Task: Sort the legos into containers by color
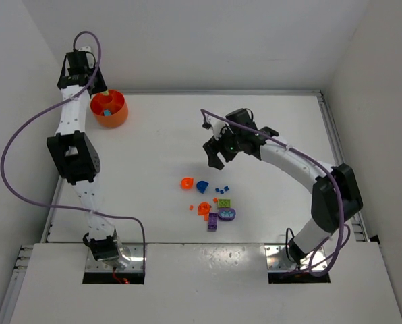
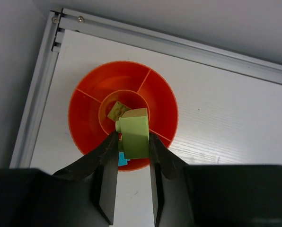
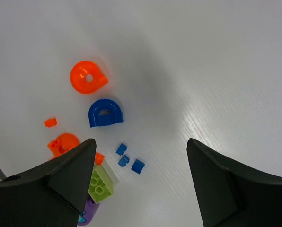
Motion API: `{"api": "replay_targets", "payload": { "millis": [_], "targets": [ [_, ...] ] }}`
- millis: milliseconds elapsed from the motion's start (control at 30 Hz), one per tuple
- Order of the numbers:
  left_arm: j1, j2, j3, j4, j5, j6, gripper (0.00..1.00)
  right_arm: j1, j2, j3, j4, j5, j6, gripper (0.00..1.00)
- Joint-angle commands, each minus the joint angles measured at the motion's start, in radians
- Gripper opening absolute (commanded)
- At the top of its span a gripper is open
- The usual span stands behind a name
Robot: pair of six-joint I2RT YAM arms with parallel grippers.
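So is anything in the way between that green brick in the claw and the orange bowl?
Nothing visible. The left gripper holds the lime green brick over the orange bowl, with only open air between them. Another green piece already lies in the centre compartment.

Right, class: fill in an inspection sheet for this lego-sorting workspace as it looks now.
Surface: white table.
Job's things: orange bowl far left, holding lime piece and blue piece; loose legos mid-table, including blue arch.
Clutter: nothing seen.
Grippers: left gripper, fingers shut on lime brick over bowl; right gripper open near loose legos.
Cables: purple cable along each arm.
Surroundings: white walls, metal rail.
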Motion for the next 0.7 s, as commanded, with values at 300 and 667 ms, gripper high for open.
{"api": "replay_targets", "payload": {
  "millis": [300,667],
  "targets": [
    [0.001,0.083,0.094,0.012,-0.084,0.022,0.05,-0.037,0.030,0.038,0.013,-0.054,0.018,0.78],
    [0.001,0.069,0.103,0.021,-0.072,0.013,0.69,-0.047,0.030,0.024,-0.037,-0.054,-0.013,0.75]
  ]
}}
